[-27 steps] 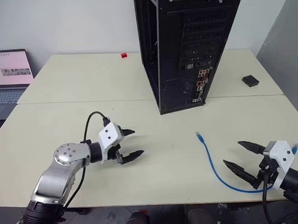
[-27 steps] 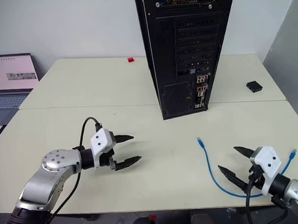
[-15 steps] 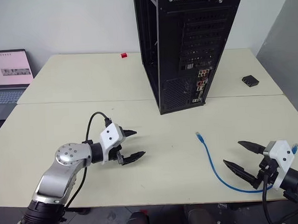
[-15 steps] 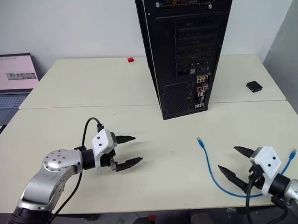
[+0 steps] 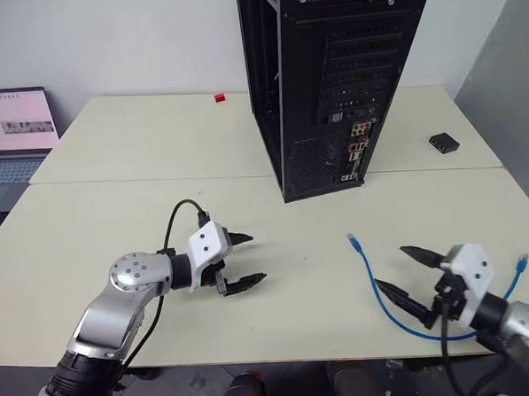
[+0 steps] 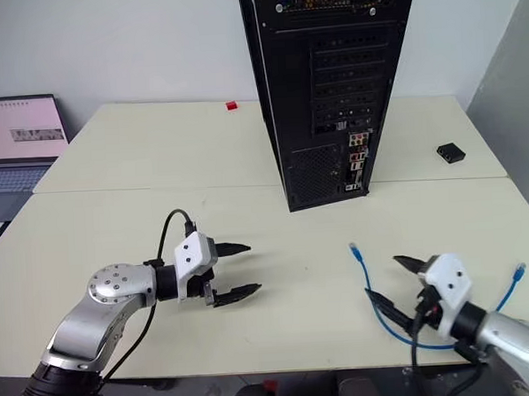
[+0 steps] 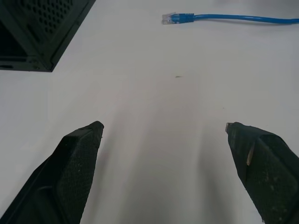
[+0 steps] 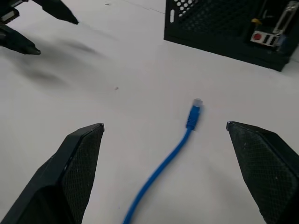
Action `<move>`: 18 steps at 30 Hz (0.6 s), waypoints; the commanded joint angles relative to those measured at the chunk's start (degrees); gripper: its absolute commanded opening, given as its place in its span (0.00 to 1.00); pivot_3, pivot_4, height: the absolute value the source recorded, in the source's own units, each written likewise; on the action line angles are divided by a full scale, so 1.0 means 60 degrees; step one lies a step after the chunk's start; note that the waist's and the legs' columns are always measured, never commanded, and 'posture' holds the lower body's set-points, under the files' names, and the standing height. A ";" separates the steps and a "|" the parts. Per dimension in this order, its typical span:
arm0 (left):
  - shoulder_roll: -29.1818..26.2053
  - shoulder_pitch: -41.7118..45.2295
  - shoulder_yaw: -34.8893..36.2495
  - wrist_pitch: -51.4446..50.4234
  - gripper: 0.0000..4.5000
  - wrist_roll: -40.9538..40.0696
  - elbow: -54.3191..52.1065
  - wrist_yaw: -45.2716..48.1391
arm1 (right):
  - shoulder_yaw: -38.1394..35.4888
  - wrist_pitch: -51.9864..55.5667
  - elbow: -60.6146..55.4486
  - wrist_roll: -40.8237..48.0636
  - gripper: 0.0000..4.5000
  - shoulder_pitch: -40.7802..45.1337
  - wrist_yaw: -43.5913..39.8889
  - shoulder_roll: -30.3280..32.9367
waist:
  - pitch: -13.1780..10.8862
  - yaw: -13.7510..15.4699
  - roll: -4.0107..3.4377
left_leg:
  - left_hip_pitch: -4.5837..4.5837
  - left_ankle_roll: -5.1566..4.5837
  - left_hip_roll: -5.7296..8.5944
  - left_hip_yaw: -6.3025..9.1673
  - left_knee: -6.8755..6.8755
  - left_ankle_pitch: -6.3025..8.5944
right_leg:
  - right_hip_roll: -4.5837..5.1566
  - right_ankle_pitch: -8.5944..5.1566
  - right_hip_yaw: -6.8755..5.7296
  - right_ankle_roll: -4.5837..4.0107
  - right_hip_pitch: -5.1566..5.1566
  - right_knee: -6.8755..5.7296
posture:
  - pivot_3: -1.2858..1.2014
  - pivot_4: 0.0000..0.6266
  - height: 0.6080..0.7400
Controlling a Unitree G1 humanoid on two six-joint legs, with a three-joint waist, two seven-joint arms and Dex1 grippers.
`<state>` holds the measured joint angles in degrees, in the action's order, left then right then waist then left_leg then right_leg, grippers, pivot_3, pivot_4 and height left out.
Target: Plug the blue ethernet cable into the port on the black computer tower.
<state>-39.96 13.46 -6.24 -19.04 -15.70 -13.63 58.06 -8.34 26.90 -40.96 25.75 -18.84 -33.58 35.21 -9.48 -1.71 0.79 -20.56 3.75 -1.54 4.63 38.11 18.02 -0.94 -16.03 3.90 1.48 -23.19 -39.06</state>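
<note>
Head views: blue ethernet cable (image 5: 383, 291) lay loose on the tabletop (image 5: 114, 206), curving from its near plug (image 5: 352, 240) toward the right arm; second plug (image 5: 521, 262) sat beyond that arm's wrist. Black computer tower (image 5: 329, 79) stood upright at the far middle, rear panel facing the robot, connector strip low on that panel. The port (image 6: 353, 170) was somewhere in that strip; couldn't pick out the exact socket. Right end effector (image 5: 409, 275) hovered just beside the cable's curve, fingers spread wide, holding nothing. Left end effector (image 5: 247, 259) sat well apart from the cable, also wide open and empty.

Left wrist view: both fingers (image 7: 74, 163) splayed over bare tabletop, nothing between them. Cable plug (image 7: 173, 18) was far ahead, tower's bottom corner (image 7: 37, 32) off to one side.

Right wrist view: near plug (image 8: 193, 114) lay flat between the line of the two open fingers (image 8: 77, 163), ahead of the tips, not touched. Tower base with coloured jacks (image 8: 261, 37) was beyond it.

Read: step in hand was the approach to pick up the plug; nothing grasped yet, cable not plugged. Next move likely called for the right end effector to drop over the plug end, close just behind the connector, keep the clip orientation sane, then carry it to the strip.
</note>
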 commanded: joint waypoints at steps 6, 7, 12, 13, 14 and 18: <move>0.0164 0.0600 -0.0332 0.0388 0.99 -0.0041 -0.0228 0.0397 | 0.1279 0.0407 0.0968 -0.1196 0.99 0.1192 0.1863 -0.1414 | 0.0001 -0.0005 0.0001 | 0.0000 0.0000 0.0000 -0.0001 -0.0003 0.0000 | 0.0001 0.0000 0.0001 0.0000 -0.0002 0.0002 | 0.52 0.24 1.00; 0.0167 0.0621 -0.0372 0.0429 0.99 -0.0017 -0.0218 0.0428 | 0.1384 0.0401 0.1097 -0.1280 0.99 0.1254 0.1947 -0.1550 | 0.0001 -0.0006 -0.0001 | -0.0001 0.0001 -0.0001 0.0001 -0.0003 0.0000 | 0.0001 0.0000 -0.0001 0.0000 -0.0003 0.0003 | 0.52 0.24 1.00; 0.0247 0.0784 -0.0501 0.0531 0.99 0.0075 -0.0082 0.0473 | 0.1906 0.0498 0.1777 -0.1721 0.99 0.1705 0.2547 -0.2314 | 0.0001 -0.0016 -0.0001 | 0.0002 0.0000 -0.0002 0.0000 -0.0002 0.0000 | 0.0001 0.0001 0.0001 -0.0001 -0.0004 -0.0004 | 0.52 0.24 1.00; 0.0257 0.0804 -0.0520 0.0552 0.99 0.0096 -0.0052 0.0480 | 0.1969 0.0499 0.1904 -0.1865 0.99 0.1796 0.2679 -0.2431 | 0.0001 -0.0018 -0.0004 | 0.0001 0.0000 -0.0002 0.0000 -0.0002 0.0000 | 0.0000 0.0001 0.0000 -0.0001 -0.0005 -0.0004 | 0.52 0.24 1.00; 0.0264 0.0815 -0.0531 0.0566 0.99 0.0111 -0.0033 0.0485 | 0.2005 0.0502 0.1979 -0.1956 0.99 0.1850 0.2769 -0.2501 | 0.0001 -0.0020 -0.0003 | 0.0002 0.0000 0.0000 0.0000 -0.0002 0.0000 | 0.0000 0.0000 0.0002 -0.0001 -0.0004 -0.0004 | 0.52 0.24 1.00; 0.0274 0.0825 -0.0571 0.0597 1.00 0.0134 -0.0039 0.0510 | 0.1888 0.0832 0.2215 -0.2083 0.82 0.2046 0.3307 -0.2969 | 0.0001 -0.0020 -0.0003 | -0.0001 0.0000 -0.0002 0.0001 -0.0003 0.0000 | 0.0000 0.0000 -0.0001 -0.0001 -0.0006 -0.0002 | 0.52 0.24 1.00</move>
<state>-38.45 17.69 -9.41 -16.69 -15.05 -13.12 60.82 3.62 31.00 -26.96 13.77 -7.22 -15.49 18.33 -9.47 -1.83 0.77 -20.58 3.75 -1.54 4.63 38.09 18.02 -0.94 -16.03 3.90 1.47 -23.24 -39.08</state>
